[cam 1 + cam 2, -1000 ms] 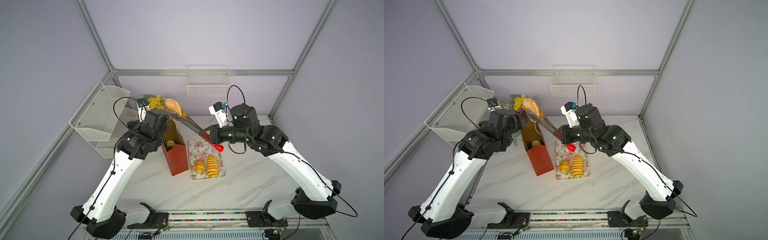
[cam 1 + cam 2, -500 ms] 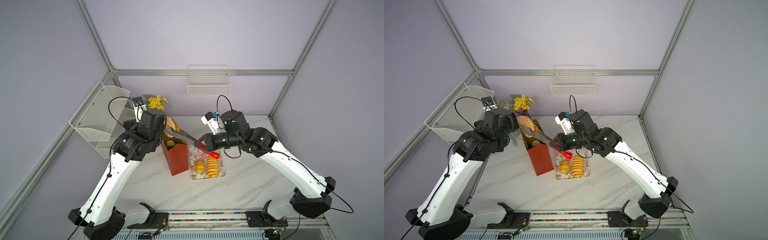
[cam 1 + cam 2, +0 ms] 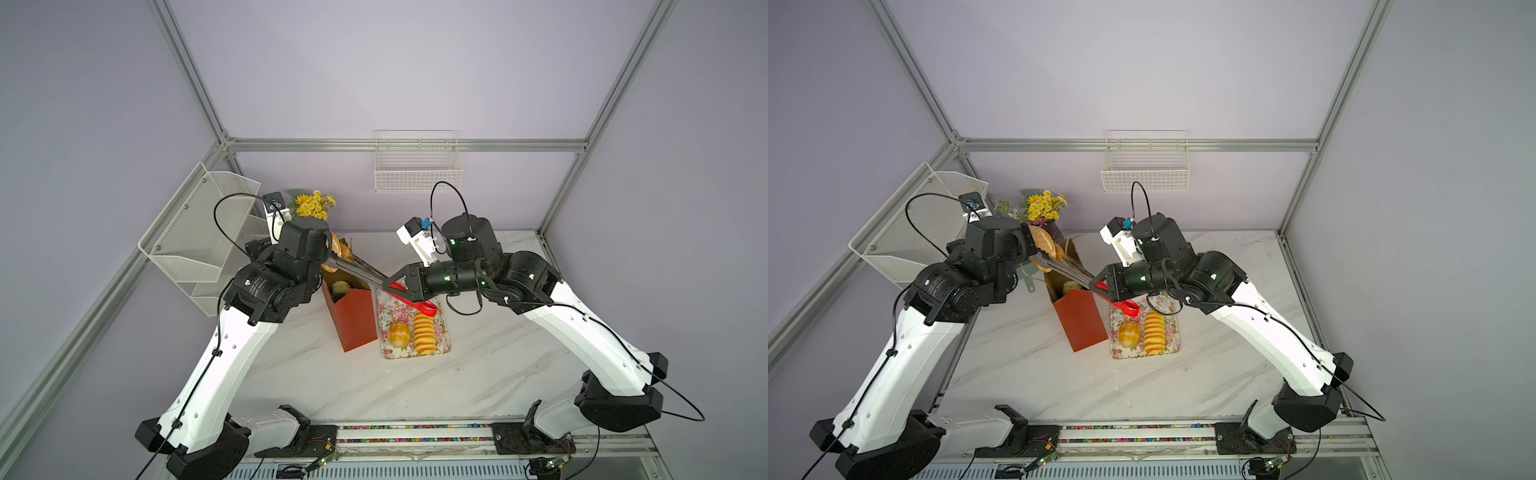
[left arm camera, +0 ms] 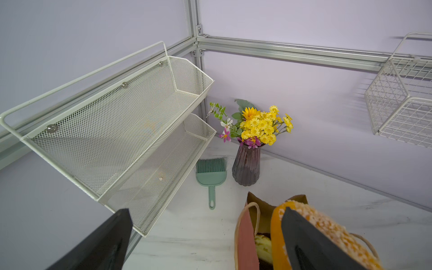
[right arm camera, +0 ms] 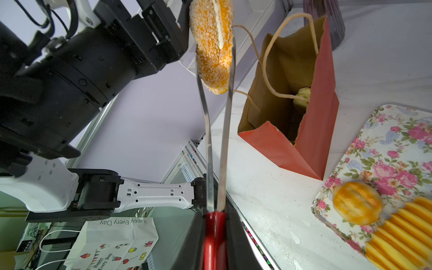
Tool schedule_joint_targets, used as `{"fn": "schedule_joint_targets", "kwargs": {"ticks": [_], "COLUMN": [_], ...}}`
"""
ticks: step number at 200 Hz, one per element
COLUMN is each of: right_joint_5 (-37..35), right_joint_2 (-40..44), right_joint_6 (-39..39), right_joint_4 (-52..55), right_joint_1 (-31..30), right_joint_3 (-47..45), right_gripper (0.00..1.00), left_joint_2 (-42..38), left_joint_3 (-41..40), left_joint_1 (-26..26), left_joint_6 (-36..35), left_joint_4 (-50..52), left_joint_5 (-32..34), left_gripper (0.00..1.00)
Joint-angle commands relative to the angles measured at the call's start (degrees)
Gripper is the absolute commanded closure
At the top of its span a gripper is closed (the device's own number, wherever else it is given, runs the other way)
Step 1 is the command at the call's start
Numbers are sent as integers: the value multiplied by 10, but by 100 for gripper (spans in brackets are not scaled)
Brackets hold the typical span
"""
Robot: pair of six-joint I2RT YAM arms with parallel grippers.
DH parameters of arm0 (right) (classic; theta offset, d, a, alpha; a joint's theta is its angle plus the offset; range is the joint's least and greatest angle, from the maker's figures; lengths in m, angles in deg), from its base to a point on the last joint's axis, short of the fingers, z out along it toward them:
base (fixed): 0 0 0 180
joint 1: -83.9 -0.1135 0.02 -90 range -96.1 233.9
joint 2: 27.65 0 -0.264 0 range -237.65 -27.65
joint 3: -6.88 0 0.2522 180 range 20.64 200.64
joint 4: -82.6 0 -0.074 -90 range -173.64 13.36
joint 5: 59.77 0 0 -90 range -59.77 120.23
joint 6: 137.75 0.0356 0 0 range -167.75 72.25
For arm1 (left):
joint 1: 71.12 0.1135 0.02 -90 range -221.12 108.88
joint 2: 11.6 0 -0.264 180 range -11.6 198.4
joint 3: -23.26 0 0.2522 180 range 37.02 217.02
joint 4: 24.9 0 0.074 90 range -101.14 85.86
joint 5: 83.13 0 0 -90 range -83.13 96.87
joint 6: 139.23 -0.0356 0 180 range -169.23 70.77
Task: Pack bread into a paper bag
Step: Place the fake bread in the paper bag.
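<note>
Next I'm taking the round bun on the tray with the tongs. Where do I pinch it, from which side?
Come straight down on the round bun and pinch across its middle, one blade on its back-wall side, one on its robot-facing side: bare tray there. The ribbed loaf crowds one flank, the paper bag the other.

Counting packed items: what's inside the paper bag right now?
One pale bun sits low in the paper bag. Its walls hide the rest of the bottom, so others may lie there. The speckled bun, held by tongs, is outside the bag.
</note>
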Motion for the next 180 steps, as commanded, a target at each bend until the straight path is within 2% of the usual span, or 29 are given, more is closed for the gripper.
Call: {"fn": "schedule_joint_targets", "kwargs": {"ticks": [1,38,78,133,180], "right_joint_5": [12,-33,-165,-180,-178], "right_joint_2": [-10,-15,0,-1,2], "right_joint_6": [-30,-36,-55,-57,-63], "right_joint_4": [-40,-4,59,65,47], "right_joint_1": [-12,-15,-27,-28,-29], "right_joint_3": [32,15,-17,-42,-56], "right_gripper": [87,87,87,87,66], "left_joint_2": [-3,-7,-9,2,0], "left_joint_3": [5,-1,-4,0,-5], "left_joint_1": [-4,-4,-4,-4,-4], "left_joint_6": [-4,-7,-8,-8,-11], "left_joint_4": [-5,-5,-7,-9,-11], "left_joint_5": [-4,1,4,-6,1], "left_gripper": [0,0,0,0,0]}}
